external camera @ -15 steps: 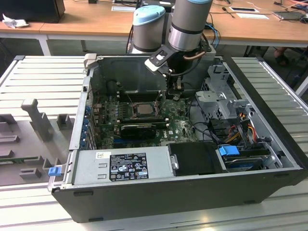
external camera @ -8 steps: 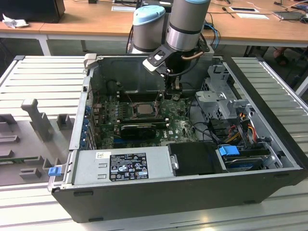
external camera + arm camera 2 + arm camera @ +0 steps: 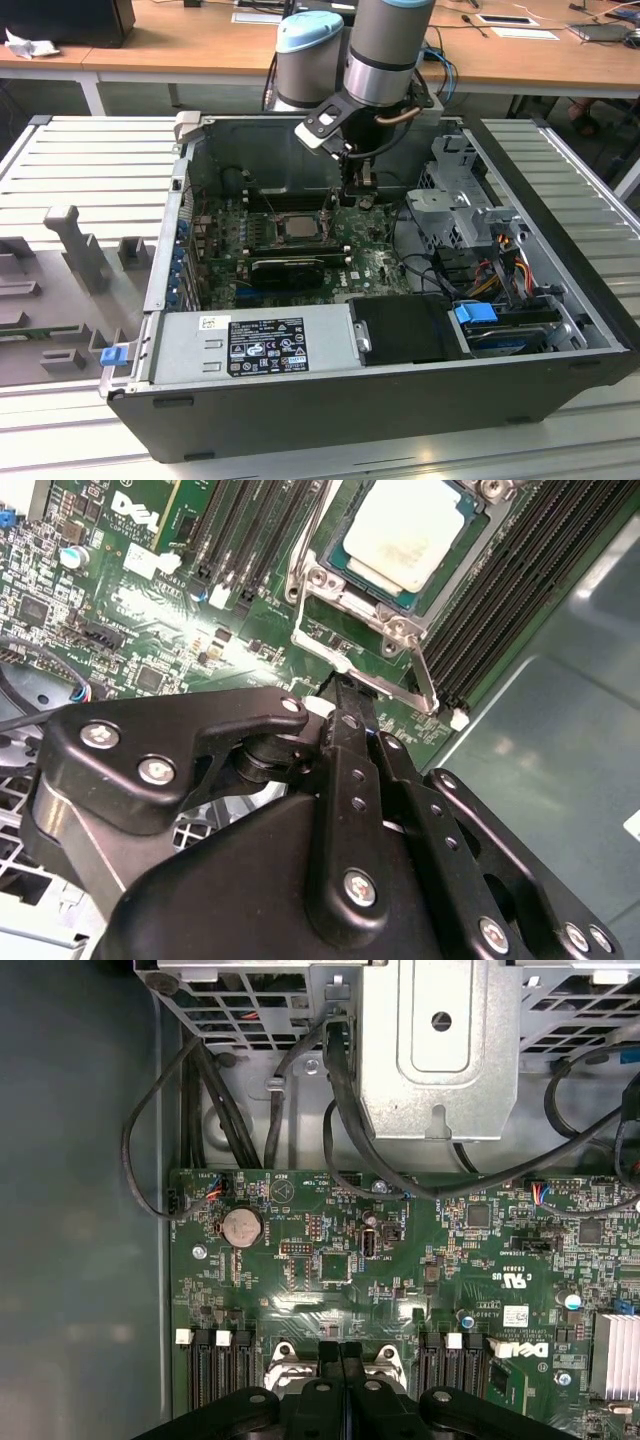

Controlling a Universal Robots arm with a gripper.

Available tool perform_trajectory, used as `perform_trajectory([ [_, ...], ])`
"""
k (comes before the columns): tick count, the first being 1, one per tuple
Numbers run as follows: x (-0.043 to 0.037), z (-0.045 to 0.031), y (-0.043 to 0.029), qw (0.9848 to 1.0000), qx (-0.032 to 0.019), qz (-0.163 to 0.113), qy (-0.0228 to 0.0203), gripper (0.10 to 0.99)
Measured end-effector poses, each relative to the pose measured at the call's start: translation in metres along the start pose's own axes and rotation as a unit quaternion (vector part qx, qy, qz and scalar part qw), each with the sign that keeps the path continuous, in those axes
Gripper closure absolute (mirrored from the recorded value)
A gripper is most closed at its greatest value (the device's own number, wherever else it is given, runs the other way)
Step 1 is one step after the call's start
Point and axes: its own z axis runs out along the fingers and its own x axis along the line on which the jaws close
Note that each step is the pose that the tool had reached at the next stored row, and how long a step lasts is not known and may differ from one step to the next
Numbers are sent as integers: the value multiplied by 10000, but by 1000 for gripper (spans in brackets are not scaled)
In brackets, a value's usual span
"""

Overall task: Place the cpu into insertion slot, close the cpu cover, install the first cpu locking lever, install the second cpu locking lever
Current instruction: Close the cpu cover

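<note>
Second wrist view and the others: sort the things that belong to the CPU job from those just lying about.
Job: cpu; cpu cover framing it; locking lever; claw, shut, close to that lever.
Lying about: memory slots; coin battery; drive cage; black cables; power supply.

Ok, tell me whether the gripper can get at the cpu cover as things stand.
Probably yes: the gripper hovers close beside the cpu cover, with only a thin metal lever lying low between them.

Silver-grey arm [image 3: 385,50] with pale blue joint caps [image 3: 310,30], black screw-studded jaws.
</note>
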Motion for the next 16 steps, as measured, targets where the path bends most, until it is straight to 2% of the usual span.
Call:
perform_trajectory([
  [16,0,2,-35,10000,0,0,0,980],
])
